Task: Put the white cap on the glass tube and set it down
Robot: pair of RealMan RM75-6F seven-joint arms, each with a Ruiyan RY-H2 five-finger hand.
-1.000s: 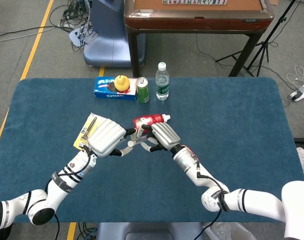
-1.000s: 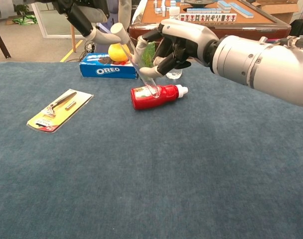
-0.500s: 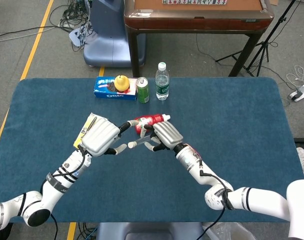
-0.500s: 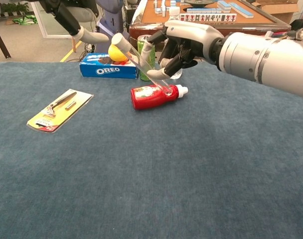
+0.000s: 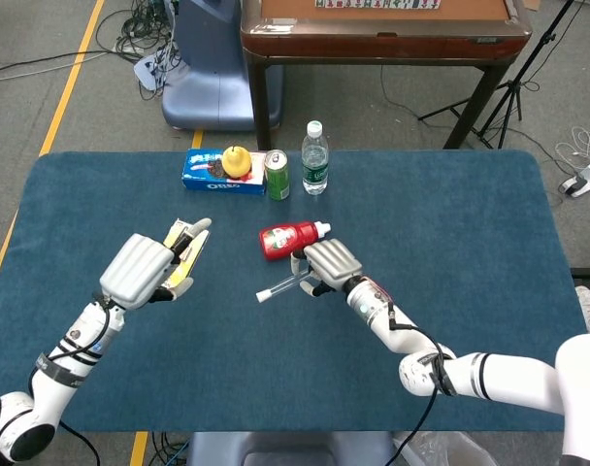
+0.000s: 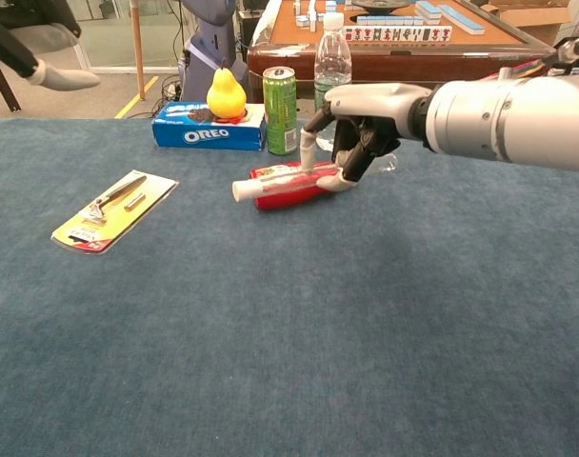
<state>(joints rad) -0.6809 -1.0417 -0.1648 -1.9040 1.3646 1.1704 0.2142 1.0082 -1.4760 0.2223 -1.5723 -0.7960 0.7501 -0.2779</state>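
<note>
— Centre of the head view?

— Right hand [image 5: 329, 264], fingers wrapped round a glass tube [image 5: 287, 283]. Tube nearly level, held well above the blue cloth of the table [image 5: 450, 214], white cap [image 5: 262, 295] seated on its left end. Same grasp in the chest view, upper middle of the frame: right hand [image 6: 366, 124], glass tube [image 6: 289, 181], white cap [image 6: 239, 191] pointing left.

— Behind the tube?

— Red squeeze bottle [image 5: 290, 236] on its side, white nozzle aimed right, label print too small to read. In the chest view, partly hidden by tube and fingers.

— Left hand?

— Left of centre in the head view, left hand [image 5: 145, 270] released, fingers apart, holding nothing, well apart from the tube. Only a fingertip and dark wrist at the top left corner of the chest view. Beneath it, partly covered, a yellow card pack [image 5: 183, 254]; in the chest view, clearly a razor on the yellow card [image 6: 113, 209], print unreadable.

— Anything readable?

— Upper middle of the frame, far side of the table: blue box [image 6: 209, 126] marked "OREO" in white letters. Yellow pear [image 6: 226, 94] resting on top of it. Just right of the box, green drinks can [image 6: 281, 97], lettering not legible. Beside the can, clear water bottle [image 5: 315, 157] with a green label and white lid, label text too small to read.

— Past the table?

— Top of the frame, brown wooden table [image 5: 382, 34] carrying a row of tiles, markings unreadable.
</note>
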